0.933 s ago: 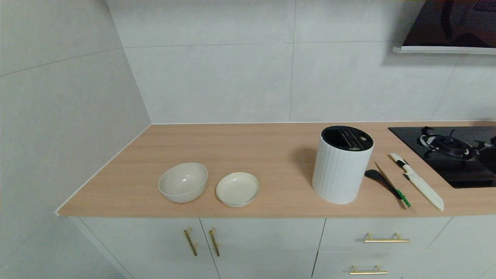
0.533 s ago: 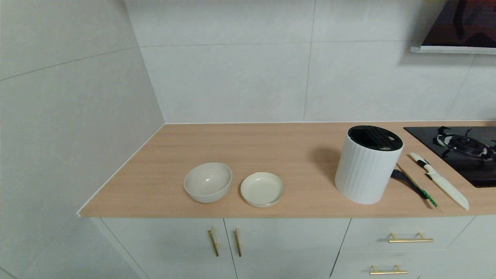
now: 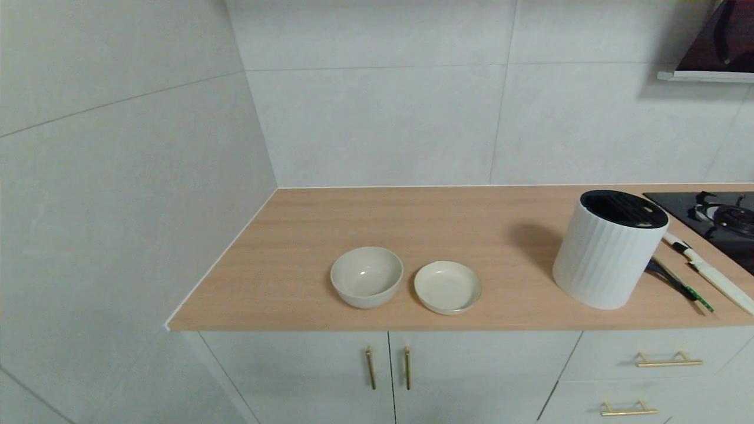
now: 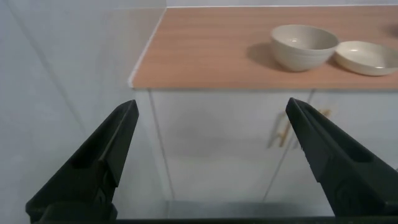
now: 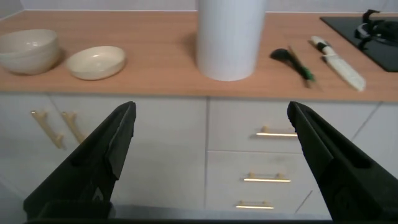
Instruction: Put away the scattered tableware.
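Head overlooks counter [image 3: 424, 224]; low wrists share bowl [image 4: 303, 46].

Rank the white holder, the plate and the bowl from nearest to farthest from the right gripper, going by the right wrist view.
1. White holder, straight ahead of the right gripper.
2. Plate, off to the robot's left.
3. Bowl, farther left, beyond the plate.

The counter [image 3: 306, 235] looks like pale wood, fine-grained and matt. Near its front edge, the bowl [image 3: 366, 277] and the shallow dish [image 3: 447, 287] look like glazed cream ceramic with a soft gleam. The white holder [image 3: 607, 271] has ribbed, matt sides. The cupboard handles [image 3: 370, 368] are brass-coloured metal, and the wall tiles [image 3: 383, 118] are smooth.
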